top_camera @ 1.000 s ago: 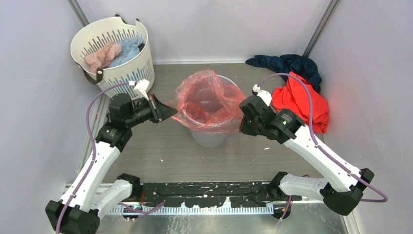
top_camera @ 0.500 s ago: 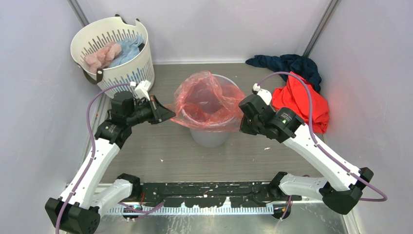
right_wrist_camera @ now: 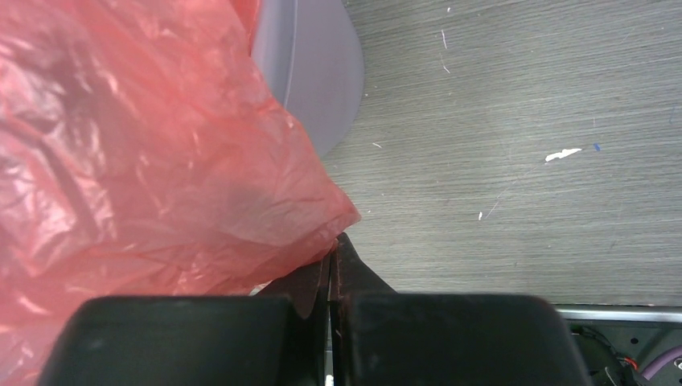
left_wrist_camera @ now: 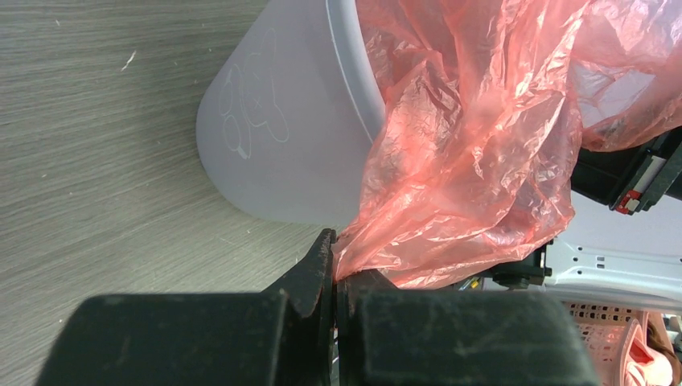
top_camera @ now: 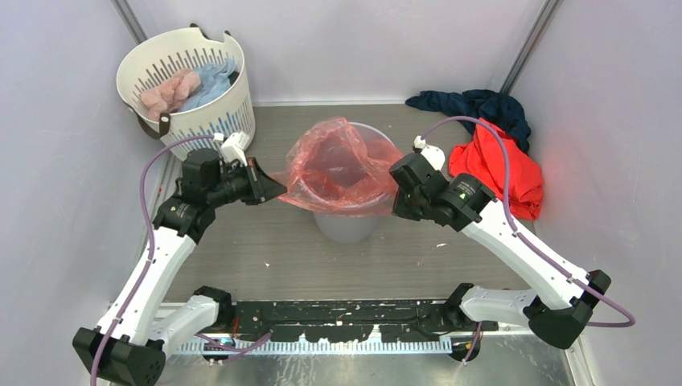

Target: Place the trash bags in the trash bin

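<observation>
Two containers on surface. Far-left corner: white slotted basket [top_camera: 201, 121], pink cloth [top_camera: 167, 92] and blue cloth [top_camera: 211, 80] inside. Left gripper [left_wrist_camera: 334, 265] clamped tight on left edge of trash bag [top_camera: 338, 165], just beside bin wall. Centre of surface: trash bin [top_camera: 347, 227] upright, grey, red-pink bag draped over rim, film sagging into mouth, bunched high at far-left side. Right gripper [right_wrist_camera: 331, 259] pinched on bag's right corner. Far-right corner: navy garment [top_camera: 474, 104], red-orange garment [top_camera: 503, 173] lying on surface, outside both containers.
</observation>
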`<action>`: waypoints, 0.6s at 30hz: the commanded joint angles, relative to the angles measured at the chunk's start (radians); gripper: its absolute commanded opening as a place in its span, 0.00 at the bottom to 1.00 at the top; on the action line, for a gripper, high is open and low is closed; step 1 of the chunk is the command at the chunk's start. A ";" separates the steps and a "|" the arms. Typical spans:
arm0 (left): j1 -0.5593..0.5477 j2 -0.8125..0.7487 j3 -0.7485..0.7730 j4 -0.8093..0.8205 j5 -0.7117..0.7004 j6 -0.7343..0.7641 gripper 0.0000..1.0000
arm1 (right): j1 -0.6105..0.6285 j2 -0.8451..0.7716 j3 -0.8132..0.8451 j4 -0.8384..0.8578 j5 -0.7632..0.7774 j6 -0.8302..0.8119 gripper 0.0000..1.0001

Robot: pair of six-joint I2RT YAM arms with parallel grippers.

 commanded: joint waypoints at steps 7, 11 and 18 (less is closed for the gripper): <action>0.000 0.042 0.111 -0.007 -0.042 0.016 0.00 | 0.004 -0.021 0.046 0.029 0.043 0.020 0.01; 0.000 0.073 0.142 -0.014 -0.049 0.019 0.00 | 0.003 -0.025 0.043 0.044 0.048 0.016 0.01; -0.001 0.122 0.184 0.018 -0.054 0.014 0.00 | 0.003 -0.023 0.055 0.052 0.067 0.004 0.13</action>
